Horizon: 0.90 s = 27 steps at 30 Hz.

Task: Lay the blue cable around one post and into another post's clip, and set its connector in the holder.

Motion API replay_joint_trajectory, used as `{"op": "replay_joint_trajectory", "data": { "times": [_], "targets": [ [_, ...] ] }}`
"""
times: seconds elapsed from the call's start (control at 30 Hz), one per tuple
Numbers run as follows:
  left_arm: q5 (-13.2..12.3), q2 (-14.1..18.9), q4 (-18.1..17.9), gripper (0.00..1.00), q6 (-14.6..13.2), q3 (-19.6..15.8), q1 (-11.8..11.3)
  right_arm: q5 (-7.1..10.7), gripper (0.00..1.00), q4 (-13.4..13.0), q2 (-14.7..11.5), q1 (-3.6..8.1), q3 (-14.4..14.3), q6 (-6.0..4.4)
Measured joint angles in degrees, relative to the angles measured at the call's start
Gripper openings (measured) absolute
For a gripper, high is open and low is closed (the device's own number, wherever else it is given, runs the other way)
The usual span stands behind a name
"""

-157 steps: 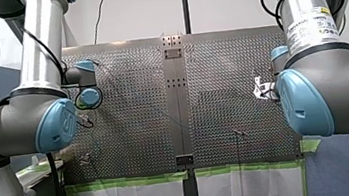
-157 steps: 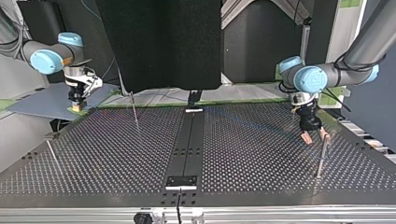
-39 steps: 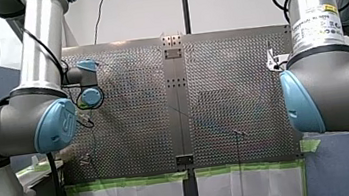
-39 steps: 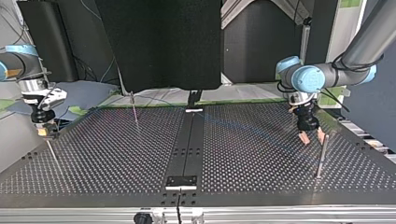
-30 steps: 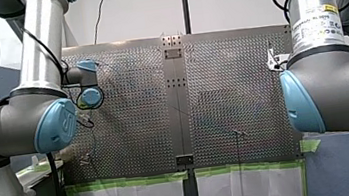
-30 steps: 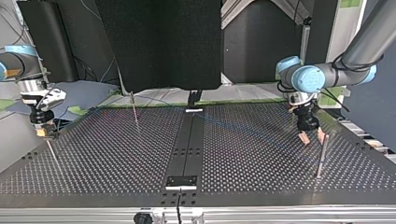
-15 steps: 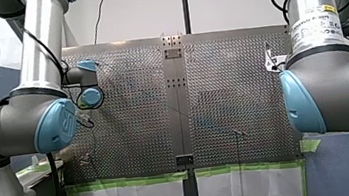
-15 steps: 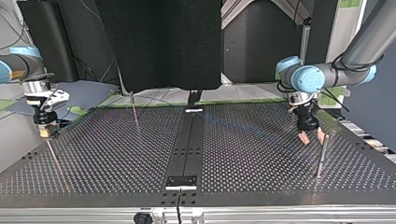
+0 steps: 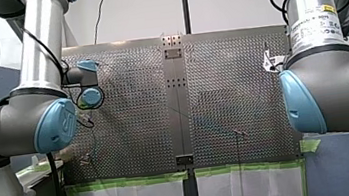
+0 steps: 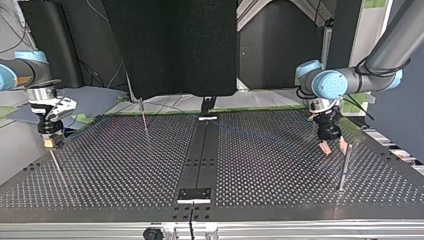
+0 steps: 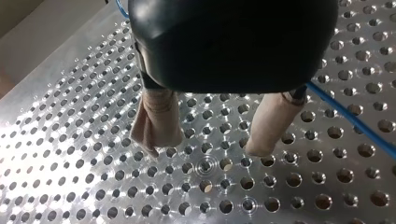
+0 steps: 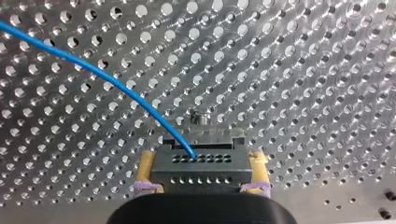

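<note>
Gripping the connector [image 12: 201, 170] between its yellow pads [image 12: 146, 163], my right claw [image 10: 50, 142] hangs high over the surface [image 12: 303, 70], the blue cable [image 12: 116, 84] arcing away from it. My left claw [image 11: 208, 145] stands open, the cable beside, not between, its fingers [image 11: 156, 121]. Closing there would likely miss; a tug could twist the connector.

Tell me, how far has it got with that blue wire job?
Done: the cable is led around one post. In hand: my right gripper is shut on the connector, the blue cable trailing from it over the table. My left gripper is open, the cable running beside it, not between its fingers. Left: clipping the cable into another post and seating the connector; I cannot spot the holder.
</note>
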State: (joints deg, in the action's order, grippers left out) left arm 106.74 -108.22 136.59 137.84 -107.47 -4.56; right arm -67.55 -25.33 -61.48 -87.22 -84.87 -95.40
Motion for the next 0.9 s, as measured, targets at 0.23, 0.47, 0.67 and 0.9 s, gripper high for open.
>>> {"op": "replay_joint_trajectory", "data": {
  "times": [0.23,0.47,0.67,0.9],
  "targets": [
    [0.00,0.00,-0.09,1.00,-0.03,-0.01,0.00,-0.41,0.00,-0.59,0.08,-0.17,0.00,-1.12],
    [0.00,0.00,-0.17,1.00,-0.03,-0.01,-0.02,-0.90,0.00,-0.89,0.22,-0.22,0.00,-1.50],
    [0.00,0.00,-0.18,1.00,-0.03,0.00,-0.01,-1.86,0.00,-1.19,0.37,-0.30,0.01,-1.72],
    [0.00,0.00,-0.18,1.00,-0.03,-0.03,0.00,-2.25,0.00,-1.19,0.87,-0.63,0.13,-1.61]
  ]
}}
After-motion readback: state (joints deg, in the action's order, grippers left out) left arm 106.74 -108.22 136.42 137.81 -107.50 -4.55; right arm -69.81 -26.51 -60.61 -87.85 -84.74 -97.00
